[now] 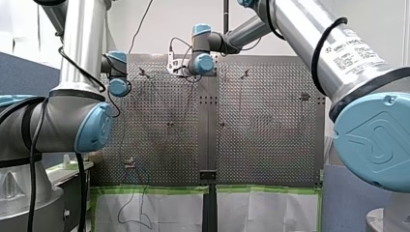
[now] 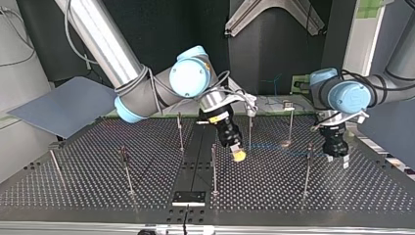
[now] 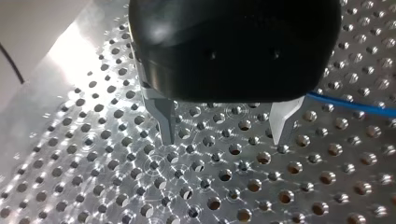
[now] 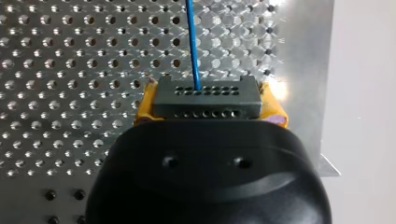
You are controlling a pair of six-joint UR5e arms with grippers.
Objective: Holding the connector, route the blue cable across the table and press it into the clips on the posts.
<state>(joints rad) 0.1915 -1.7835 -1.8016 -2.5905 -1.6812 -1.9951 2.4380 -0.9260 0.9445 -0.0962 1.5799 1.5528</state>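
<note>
The right gripper (image 4: 208,100) is closed on the dark grey connector (image 4: 205,93), which sits squarely between its yellow pads (image 4: 143,109). The blue cable (image 4: 193,42) leaves the connector's face and runs straight ahead over the perforated table (image 4: 56,70). In the top view this gripper hangs low near the table's middle, among the posts (image 2: 250,131), and a faint blue line runs from it along the surface toward the left gripper (image 3: 224,137). That gripper's metal fingers (image 3: 164,116) stand wide apart with nothing between them, just above the table; the cable passes beside it, outside the fingers. The clips on the posts are too small to make out, and I cannot see any stretch of cable seated in one. The step in hand therefore appears to be the routing itself, with the pressing not yet done. To do it well, hold the connector firm and square so that the cable does not twist. Carry the connector so that the cable draws lightly taut and lines up with the nearest post's clip before any press. Press straight into the clip, not sideways, since the thin posts are likely to flex. The open left gripper looks well placed to guide the slack.
</note>
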